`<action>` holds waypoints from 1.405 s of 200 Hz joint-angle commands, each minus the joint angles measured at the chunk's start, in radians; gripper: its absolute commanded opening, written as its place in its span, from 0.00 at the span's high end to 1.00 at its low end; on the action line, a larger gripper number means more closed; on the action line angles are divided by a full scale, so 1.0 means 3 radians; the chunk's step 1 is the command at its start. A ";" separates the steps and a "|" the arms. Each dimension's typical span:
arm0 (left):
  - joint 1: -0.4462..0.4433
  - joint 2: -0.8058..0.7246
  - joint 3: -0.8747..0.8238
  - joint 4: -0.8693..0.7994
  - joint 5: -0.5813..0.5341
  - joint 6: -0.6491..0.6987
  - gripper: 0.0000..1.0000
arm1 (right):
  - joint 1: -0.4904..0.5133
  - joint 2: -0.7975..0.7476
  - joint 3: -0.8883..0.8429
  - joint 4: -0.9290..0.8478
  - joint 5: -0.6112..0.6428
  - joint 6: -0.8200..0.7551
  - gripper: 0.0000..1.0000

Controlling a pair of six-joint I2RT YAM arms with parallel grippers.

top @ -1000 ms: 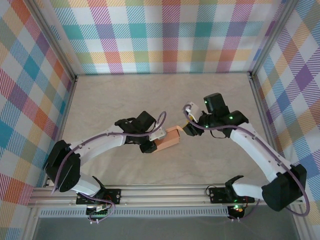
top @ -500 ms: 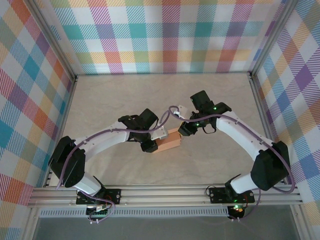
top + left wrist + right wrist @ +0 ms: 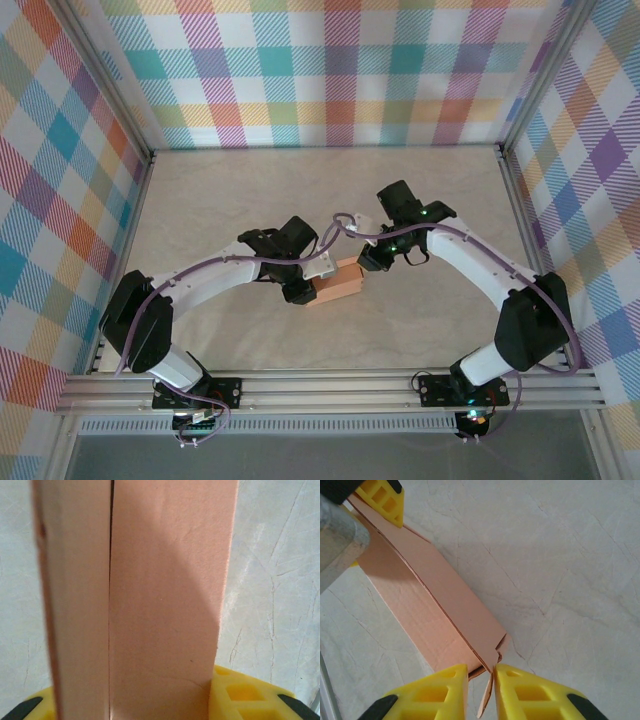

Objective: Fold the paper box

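The salmon-orange paper box (image 3: 340, 280) lies mid-table as a narrow folded shape. My left gripper (image 3: 310, 278) is shut on its left end. In the left wrist view the box (image 3: 165, 605) rises from between the yellow fingers (image 3: 245, 695). My right gripper (image 3: 368, 262) is at the box's right end. In the right wrist view the box (image 3: 435, 595) runs diagonally up to the left gripper's finger (image 3: 382, 497). A loose end flap (image 3: 487, 695) stands between the right gripper's (image 3: 481, 677) narrowly open jaws, against the right finger, with a gap on the other side.
The pale table top (image 3: 250, 200) extends around the box, bounded by plaid walls (image 3: 330, 70) at the back and sides. A metal rail (image 3: 330, 385) with both arm bases runs along the near edge.
The right arm lowered its gripper at the box's right end, and its jaws narrowed around the end flap. The left gripper kept its hold and barely moved.
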State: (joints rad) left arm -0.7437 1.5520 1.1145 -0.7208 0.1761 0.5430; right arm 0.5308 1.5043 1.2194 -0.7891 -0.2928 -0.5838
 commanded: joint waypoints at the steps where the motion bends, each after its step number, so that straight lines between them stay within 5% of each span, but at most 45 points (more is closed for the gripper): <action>1: 0.0015 0.0109 -0.0008 -0.0143 0.0037 0.0010 0.70 | 0.0000 0.0022 0.0062 -0.0114 0.0016 -0.0063 0.82; 52: 0.0018 0.0101 -0.0018 -0.0154 0.0011 -0.0001 0.70 | -0.0005 -0.0020 0.0043 -0.0125 0.0005 -0.0033 0.99; 121: 0.0009 0.0091 -0.0035 0.0038 -0.0046 -0.0307 0.69 | 0.0007 -0.0061 0.0111 -0.0059 -0.0112 0.0456 1.00; 216: -0.0058 0.0043 -0.0018 0.0155 -0.0070 -0.0510 0.68 | 0.0244 -0.0412 -0.0459 0.0795 0.0887 0.2304 1.00; 281: -0.0123 0.0147 0.0049 0.0148 -0.0101 -0.0526 0.68 | 0.0378 -0.0490 -0.0591 0.0868 0.1224 0.2775 1.00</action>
State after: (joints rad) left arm -0.7654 1.5677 1.1217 -0.6727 0.1631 0.4068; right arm 0.6353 1.3918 1.0672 -0.5373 0.0101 0.1665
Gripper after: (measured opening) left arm 0.378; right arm 0.053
